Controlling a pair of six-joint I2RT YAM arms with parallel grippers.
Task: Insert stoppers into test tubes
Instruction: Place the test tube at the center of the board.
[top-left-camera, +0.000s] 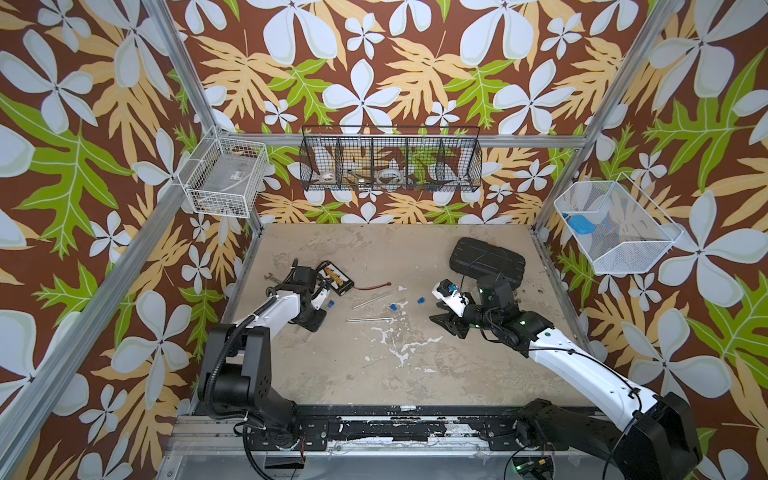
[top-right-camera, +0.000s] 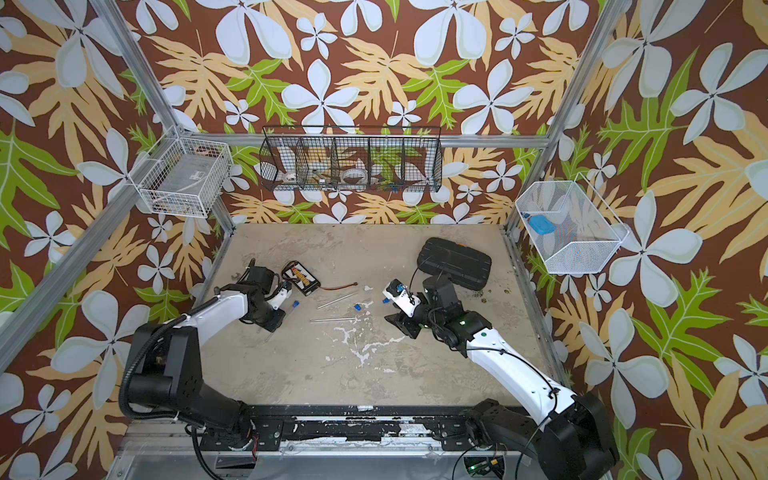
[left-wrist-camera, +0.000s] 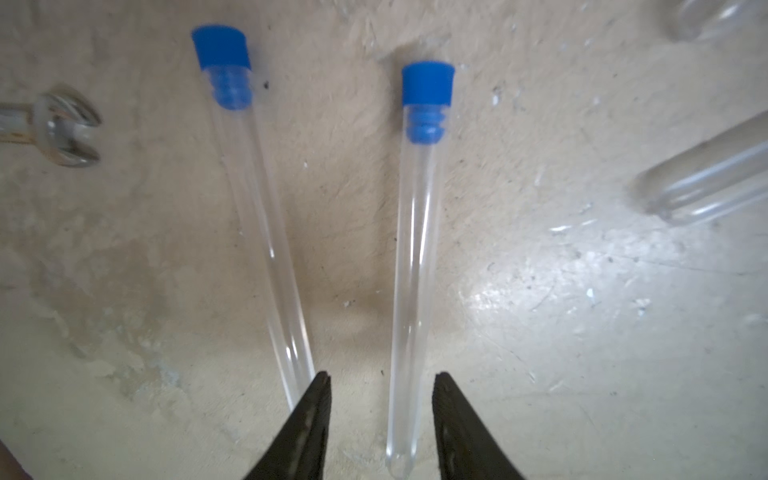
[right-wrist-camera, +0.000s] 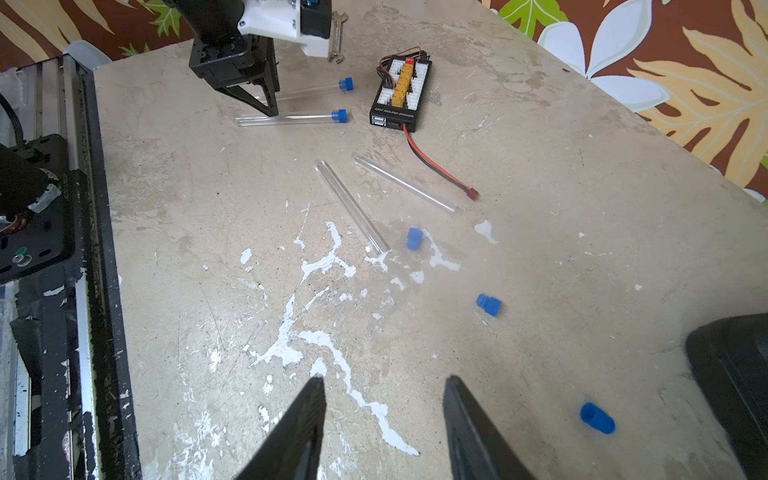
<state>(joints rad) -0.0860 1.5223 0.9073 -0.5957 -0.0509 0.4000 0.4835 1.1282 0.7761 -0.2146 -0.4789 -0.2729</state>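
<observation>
A wrench (left-wrist-camera: 68, 133) lies near the left edge of the counter (top-left-camera: 415, 374). Beside it the left tool (left-wrist-camera: 382, 380) points down at the counter. Its jaws are partly parted, one on each side of the rounded end of a stoppered tube (left-wrist-camera: 415, 249). A gap shows on both sides, so it grips nothing. A second stoppered tube (left-wrist-camera: 266, 216) lies alongside, outside the jaws, with its closed end hidden behind one of them. The first stopper (left-wrist-camera: 428, 83) and the second stopper (left-wrist-camera: 222, 50), both blue, sit pushed into the tube mouths.

Just behind these tubes is a black connector board (right-wrist-camera: 401, 93), and a red and black wire (right-wrist-camera: 436, 166) trails from it toward the right. Near the middle of the counter lie two bare tubes, well apart from the capped pair: a front tube (right-wrist-camera: 351, 205) and a back tube (right-wrist-camera: 405, 185). One loose stopper (right-wrist-camera: 412, 238) lies just beside the front tube's open end. Another loose stopper (right-wrist-camera: 489, 304) lies farther right. A third loose stopper (right-wrist-camera: 597, 417) lies near a black case (top-left-camera: 487, 259), which sits toward the back right corner.

The right tool (right-wrist-camera: 384, 380) hovers over the counter right of the middle, its jaws partly apart and empty.
</observation>
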